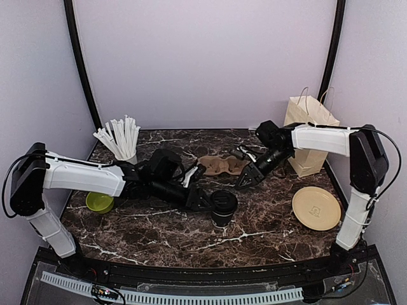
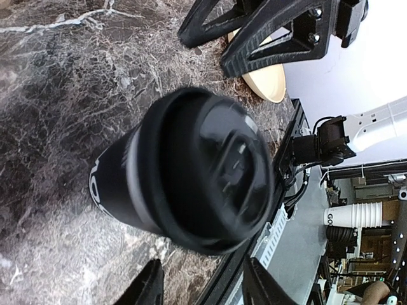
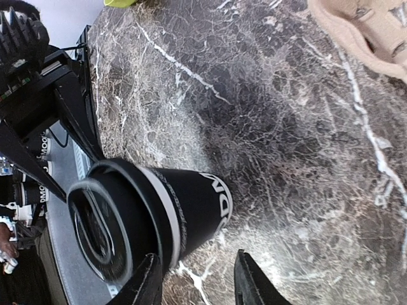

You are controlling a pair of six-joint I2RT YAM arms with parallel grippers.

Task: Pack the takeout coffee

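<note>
The takeout coffee (image 1: 224,206) stands upright on the marble table: black sleeve, white band, round black lid. My left gripper (image 1: 203,202) is just to its left, open, with nothing in it. In the left wrist view the coffee (image 2: 197,184) fills the middle, just ahead of the open gripper (image 2: 203,289). My right gripper (image 1: 250,178) hovers behind and to the right of the cup, open and empty. In the right wrist view the coffee (image 3: 159,210) lies ahead of the open gripper (image 3: 197,286), apart from it.
A brown pulp cup carrier (image 1: 221,166) lies behind the cup. A paper bag (image 1: 310,133) stands at the back right. A tan plate (image 1: 316,208) sits at the front right. A lime-green bowl (image 1: 100,202) and a cup of white straws (image 1: 121,140) are on the left.
</note>
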